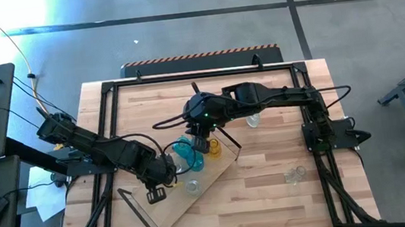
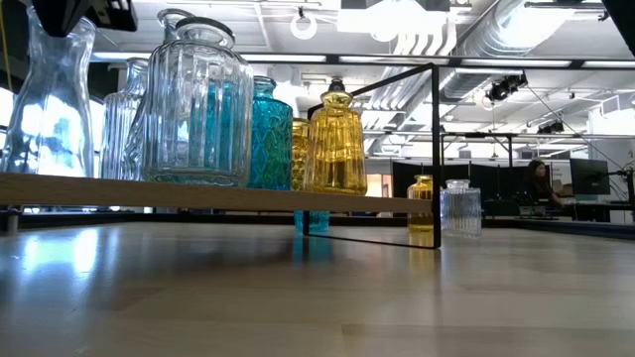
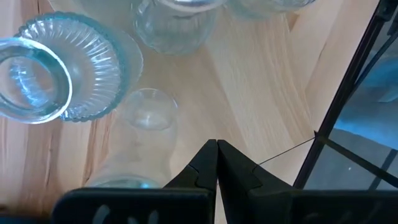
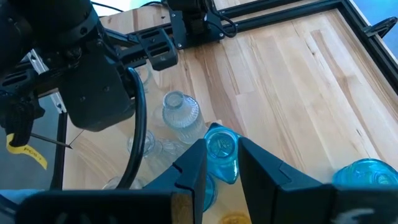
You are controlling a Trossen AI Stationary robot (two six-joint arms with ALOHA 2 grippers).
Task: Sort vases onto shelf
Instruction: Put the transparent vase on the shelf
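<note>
The shelf [image 1: 188, 191] is a light-wood board with black wire ends, lying aslant on the table's near half. It carries clear vases [image 2: 198, 104], a teal vase [image 2: 270, 134] and an amber vase [image 2: 335, 144], all upright on their bases. My right gripper [image 1: 200, 143] is over the shelf's far end, part open above a teal vase [image 4: 222, 152]. A second teal vase [image 4: 367, 171] stands beside it. My left gripper [image 3: 216, 155] is shut and holds nothing. It hovers over the board [image 3: 261, 93] near a clear vase [image 3: 146, 112] and a pale teal ribbed vase [image 3: 62, 68]. My right gripper hovers above the teal vase's mouth, with nothing between the two fingers [image 4: 198, 163]. The fingers come from above, pointing down. The vase stands upright on the shelf.
A clear vase [image 1: 253, 121] and another clear vase [image 1: 295, 173] stand on the bare tabletop right of the shelf. The low view shows a small amber vase [image 2: 422, 188] and a clear one [image 2: 461, 208] beyond the shelf's wire end [image 2: 437, 149]. A black frame [image 1: 108, 86] rims the table.
</note>
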